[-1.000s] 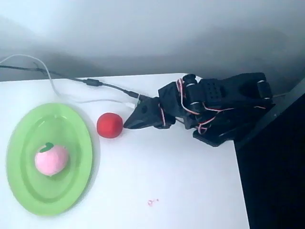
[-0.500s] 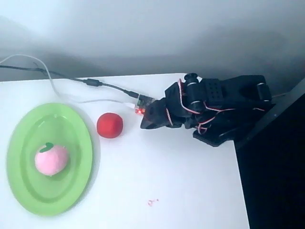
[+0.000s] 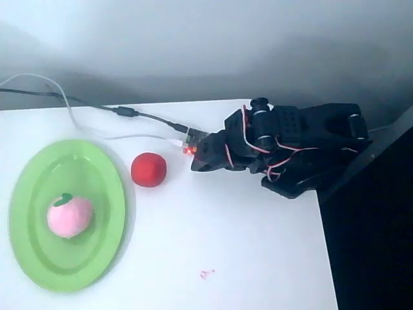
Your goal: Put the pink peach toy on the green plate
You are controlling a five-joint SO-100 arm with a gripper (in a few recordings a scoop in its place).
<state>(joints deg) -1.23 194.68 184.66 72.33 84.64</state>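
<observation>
The peach (image 3: 69,216) lies on the plate (image 3: 103,187), at about the middle of it in the overhead view. Its green leaf is at the top of it. The plate is oval and light green, and it rests on the left part of the white table (image 3: 245,245).

To the right of the plate, just beside its rim but not touching it, there is a red ball (image 3: 149,170) on the table.

The black arm (image 3: 297,148) is folded low at the right edge of the table, near the back. The gripper (image 3: 197,161) points to the left, toward the red ball, and it is apart from the ball with a bare gap of table between them. It holds nothing. The tip looks like one dark point, so the fingers seem to be together, but the picture is too blurred for me to tell it for sure.

A small board with a red light (image 3: 188,147) lies just beside the gripper tip, on its upper side. A dark cable (image 3: 129,113) and a white cable (image 3: 64,103) run from the left edge of the table toward this board.

Near the front of the table there is a small pink mark (image 3: 206,274).
</observation>
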